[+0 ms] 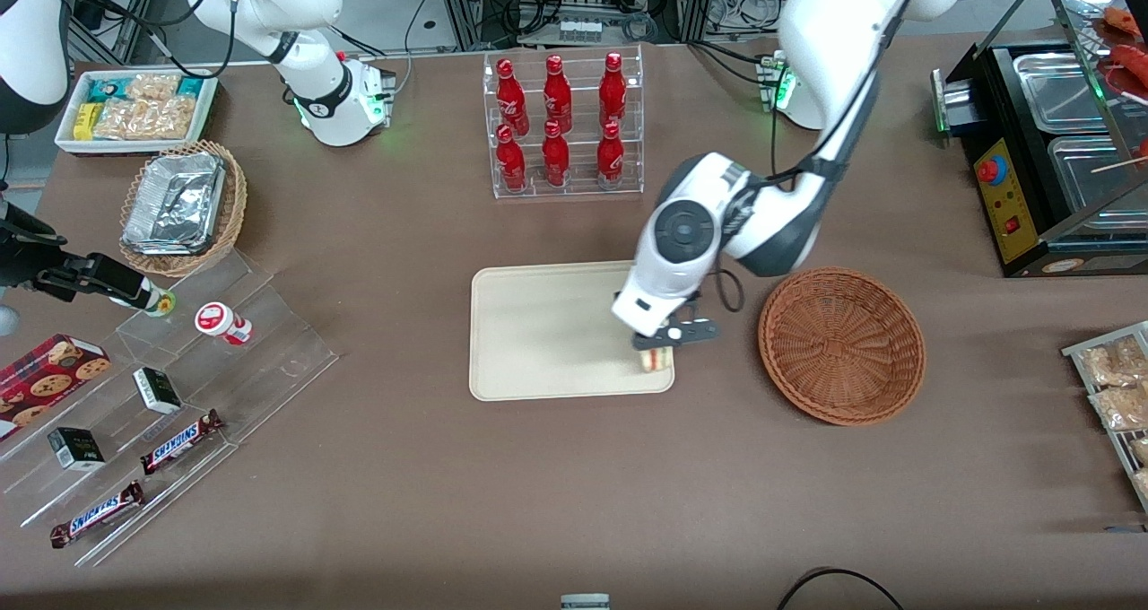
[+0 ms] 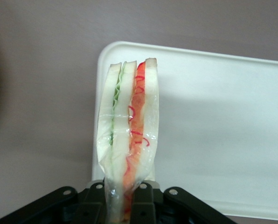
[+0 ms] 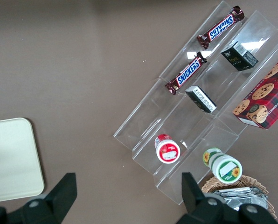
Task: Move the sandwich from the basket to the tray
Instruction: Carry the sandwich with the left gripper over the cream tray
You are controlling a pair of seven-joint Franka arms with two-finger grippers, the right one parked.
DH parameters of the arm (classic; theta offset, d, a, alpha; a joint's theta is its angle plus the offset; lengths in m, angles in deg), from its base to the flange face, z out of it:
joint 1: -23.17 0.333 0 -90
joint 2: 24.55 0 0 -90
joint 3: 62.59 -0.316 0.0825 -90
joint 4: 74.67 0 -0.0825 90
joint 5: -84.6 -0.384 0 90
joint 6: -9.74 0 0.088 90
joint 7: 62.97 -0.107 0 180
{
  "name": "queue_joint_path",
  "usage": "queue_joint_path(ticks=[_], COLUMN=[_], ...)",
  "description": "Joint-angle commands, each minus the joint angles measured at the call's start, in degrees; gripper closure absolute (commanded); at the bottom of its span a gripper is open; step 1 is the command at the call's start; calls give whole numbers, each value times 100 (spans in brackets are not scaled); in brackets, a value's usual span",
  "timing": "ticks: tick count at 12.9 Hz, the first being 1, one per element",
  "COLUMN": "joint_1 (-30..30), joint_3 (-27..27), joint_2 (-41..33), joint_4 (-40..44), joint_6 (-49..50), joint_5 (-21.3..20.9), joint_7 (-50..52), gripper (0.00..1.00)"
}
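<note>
Gripper (image 1: 661,348) is clamped on the sandwich (image 1: 656,360), which sits over the tray (image 1: 547,332) at its corner nearest the basket (image 1: 841,344) — basket now empty. Transfer looks nearly done — what's left is setting it down on the tray and letting go.

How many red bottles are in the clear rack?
6 red bottles stand in the clear acrylic rack: three on its upper step, three on its lower step. The gripper holds the sandwich over the cream tray.
</note>
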Motion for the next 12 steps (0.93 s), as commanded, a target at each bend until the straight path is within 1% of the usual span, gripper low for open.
queue_joint_path(ticks=[1, 4, 6, 7, 10, 12], joint_1=[-365, -769, -910, -920, -999, -1034], joint_3=[-71, -88, -89, -88, -88, -97], joint_2=[521, 1004, 1190, 1251, 1497, 1594], joint_4=[785, 1296, 1508, 1543, 1815, 1869], joint_6=[121, 129, 147, 156, 410, 402], joint_5=[-48, -57, -223, -285, -294, -303], joint_7=[413, 782, 845, 906, 906, 915], gripper=[100, 100, 100, 100, 100, 100])
